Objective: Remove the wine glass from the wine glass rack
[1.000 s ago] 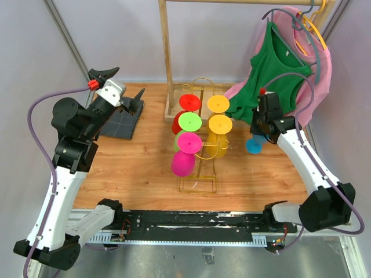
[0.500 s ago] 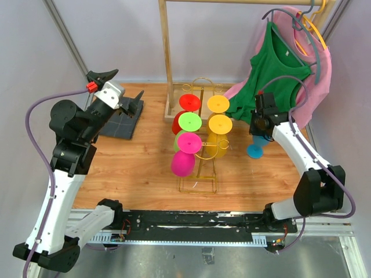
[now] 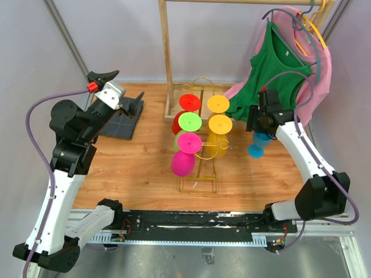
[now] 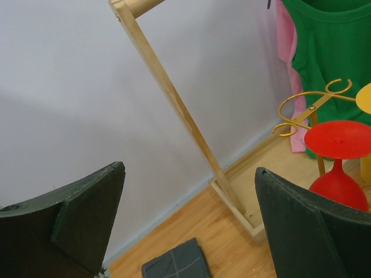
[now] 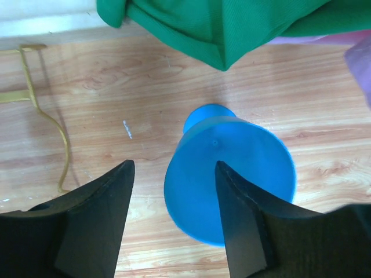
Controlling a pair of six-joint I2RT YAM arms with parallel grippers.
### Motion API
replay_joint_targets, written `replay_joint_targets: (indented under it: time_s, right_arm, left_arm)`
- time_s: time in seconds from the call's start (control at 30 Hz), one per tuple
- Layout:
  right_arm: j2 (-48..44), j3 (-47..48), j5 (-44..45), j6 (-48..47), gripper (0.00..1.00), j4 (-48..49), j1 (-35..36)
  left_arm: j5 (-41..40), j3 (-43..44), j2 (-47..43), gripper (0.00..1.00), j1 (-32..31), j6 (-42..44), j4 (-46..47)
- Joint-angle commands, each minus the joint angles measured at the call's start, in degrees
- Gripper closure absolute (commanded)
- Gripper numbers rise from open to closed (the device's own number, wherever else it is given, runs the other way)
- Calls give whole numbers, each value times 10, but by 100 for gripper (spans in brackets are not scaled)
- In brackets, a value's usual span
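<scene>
The gold wire wine glass rack (image 3: 199, 184) stands mid-table, with red (image 3: 189, 102), green (image 3: 189, 121), pink (image 3: 189, 142) and yellow (image 3: 218, 104) glasses hanging upside down on it. A blue wine glass (image 3: 255, 150) stands upright on the table to the right of the rack. My right gripper (image 3: 258, 124) hovers just above it, open. In the right wrist view the blue glass (image 5: 232, 185) lies below my right gripper (image 5: 172, 168), with the right finger over its bowl. My left gripper (image 3: 120, 90) is raised at the back left, open and empty. The left wrist view shows that gripper (image 4: 188, 169), the red glass (image 4: 337, 139) and the rack's rings (image 4: 301, 110).
A tall wooden clothes rail (image 3: 167, 58) stands behind the rack. A green top (image 3: 278, 63) and a pink garment (image 3: 322, 63) hang at the back right, close to my right arm. A dark folded cloth (image 3: 122, 120) lies at the back left.
My right gripper lowered the blue glass onto the table and then opened, letting it go. The left arm has barely moved.
</scene>
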Motion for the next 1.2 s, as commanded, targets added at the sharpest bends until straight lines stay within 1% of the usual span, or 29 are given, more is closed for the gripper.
replay_joint_targets:
  time_s: [0.0, 0.13, 0.2, 0.3, 0.33, 0.4, 0.47, 0.53, 0.63, 0.7, 0.77, 0.87, 1.0, 1.1, 1.17]
  right_arm:
    - [-52, 56, 11, 2, 39, -43, -7]
    - [-103, 102, 19, 3, 33, -92, -7]
    - [-132, 133, 15, 2, 31, -116, -7]
    - [-173, 166, -8, -3, 25, -131, -7]
    - [-186, 172, -32, -11, 22, -124, -7]
    - [-203, 179, -108, -32, 17, -93, -7]
    - [-208, 190, -197, -35, 16, -61, -7]
    - [-203, 209, -264, -19, 16, -42, -7]
    - [-192, 239, -320, 10, 16, -27, -2]
    - [-186, 251, -347, 21, 16, -15, 3]
    - [-175, 262, -375, 29, 15, -8, 13]
    - [-151, 280, -367, 25, 13, -9, 55]
    - [-118, 298, -315, 12, 10, -1, 126]
    - [-98, 303, -284, 5, 6, 6, 151]
    - [-91, 301, -270, 2, 1, 12, 155]
  left_arm:
    - [5, 15, -5, 1, -3, -10, 5]
    - [9, 37, 10, 1, -3, -48, -5]
    - [15, 64, 25, 1, -3, -95, -22]
    - [39, 130, 67, 1, -3, -181, -68]
    - [47, 147, 85, 1, -3, -214, -79]
    - [64, 180, 109, 1, -3, -272, -90]
    - [82, 201, 131, 1, -3, -336, -99]
    - [107, 217, 153, 1, -3, -406, -109]
    - [146, 229, 179, 4, -3, -518, -128]
    - [183, 221, 188, 6, -3, -606, -136]
    - [214, 198, 191, 8, -3, -666, -130]
    - [238, 165, 193, 9, -1, -725, -115]
    - [248, 137, 201, 10, 5, -747, -114]
    - [263, 119, 207, 10, 11, -759, -115]
    - [270, 110, 210, 10, 11, -764, -116]
